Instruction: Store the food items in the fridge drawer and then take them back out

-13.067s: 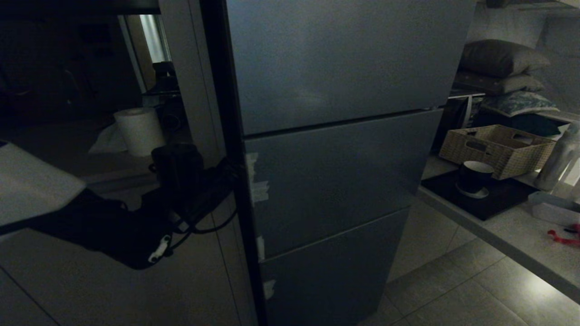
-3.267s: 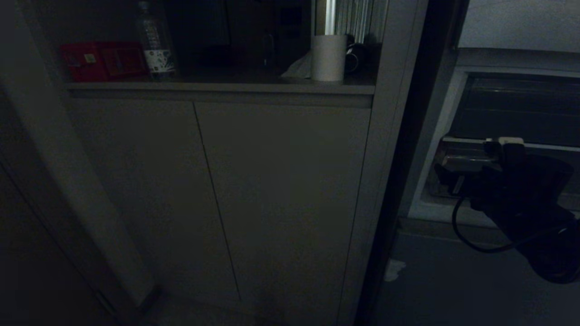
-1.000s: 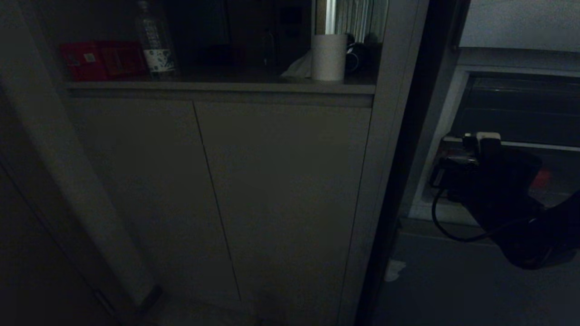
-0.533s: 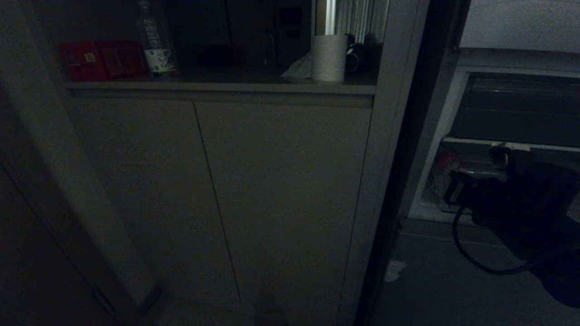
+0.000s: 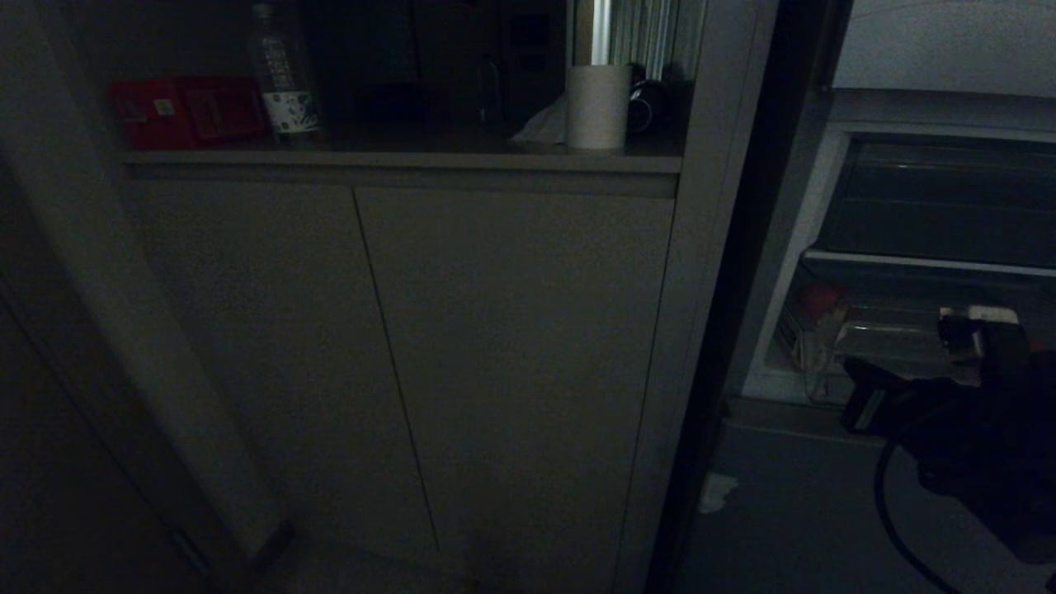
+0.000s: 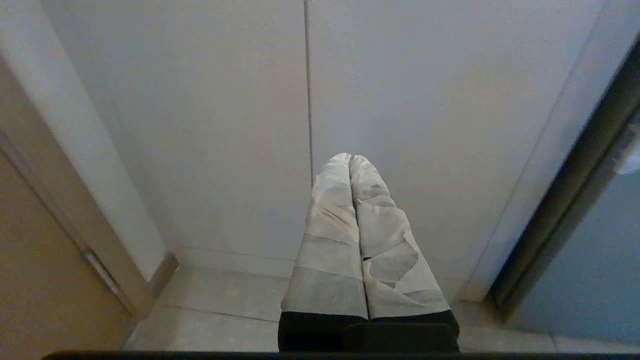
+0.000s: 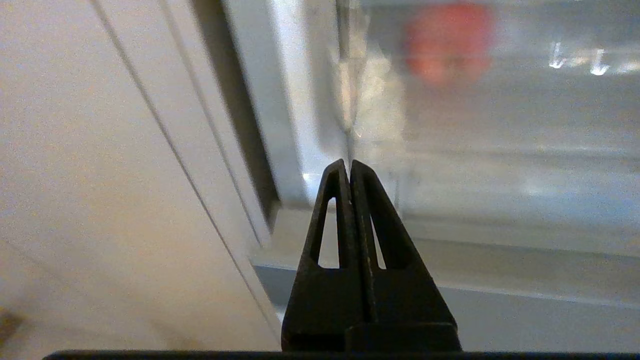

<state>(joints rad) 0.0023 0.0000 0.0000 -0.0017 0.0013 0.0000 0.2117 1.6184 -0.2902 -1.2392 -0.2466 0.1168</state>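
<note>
The fridge drawer point(image 5: 879, 342) of clear plastic shows in the fridge's open middle section at the right of the head view. One red food item point(image 5: 822, 299) lies at its left end; in the right wrist view it is a blurred red lump point(image 7: 447, 42) behind the clear drawer front point(image 7: 500, 165). My right arm point(image 5: 965, 429) hangs low in front of the drawer. The right gripper point(image 7: 349, 165) is shut and empty, with its tips just before the drawer's near left corner. Parked and pointing at the cabinet doors, my left gripper point(image 6: 350, 157) is shut with nothing in it.
Left of the fridge stands a cabinet with two closed doors point(image 5: 511, 355). Its open shelf holds a red box point(image 5: 186, 111), a water bottle point(image 5: 280, 82), a paper roll point(image 5: 598, 106) and a dark mug point(image 5: 648, 107). The fridge's flat shelf point(image 5: 924, 264) sits above the drawer, and the closed bottom door point(image 5: 792, 511) lies below.
My right arm has moved to the right, away from the drawer opening. The red food item at the drawer's left end, covered earlier, now shows.
</note>
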